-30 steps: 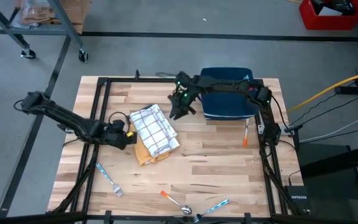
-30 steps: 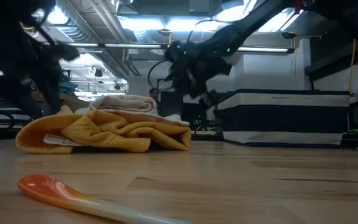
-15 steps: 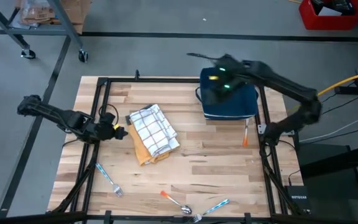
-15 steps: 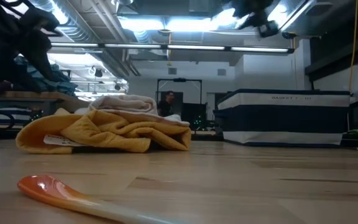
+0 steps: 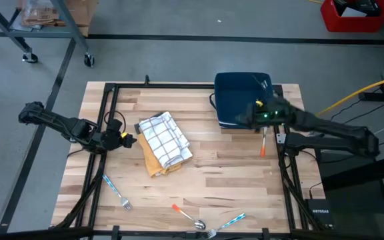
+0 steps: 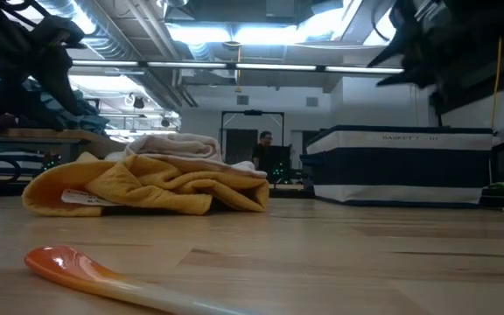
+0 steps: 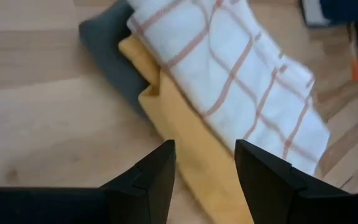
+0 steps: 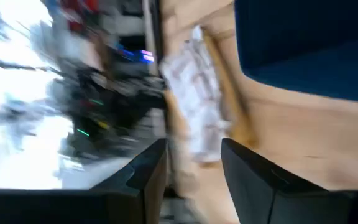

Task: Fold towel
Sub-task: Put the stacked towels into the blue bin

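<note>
A folded white checked towel [image 5: 166, 135] lies on a yellow towel [image 5: 157, 165] left of the table's middle; both also show in the low view [image 6: 147, 184]. In the left wrist view the white towel [image 7: 241, 81] lies over the yellow one [image 7: 191, 137], with a grey cloth [image 7: 107, 46] under them. My left gripper [image 5: 127, 140] is open and empty just left of the stack, its fingers [image 7: 205, 168] pointing at it. My right gripper [image 5: 244, 120] is open [image 8: 193, 168] and empty over the near edge of the blue basket [image 5: 244, 100].
An orange-handled utensil [image 5: 263, 145] lies near the right edge. A blue-handled fork [image 5: 115, 190] lies at the near left, an orange-handled spoon [image 5: 187, 213] and another blue utensil [image 5: 229, 223] at the near edge. A person stands in the room behind [image 6: 265, 149].
My right gripper has swung from the far side of the towels up and over the basket, toward the table's right edge. My left gripper has drawn back a little toward the left edge, away from the stack. The towels have stayed in place.
</note>
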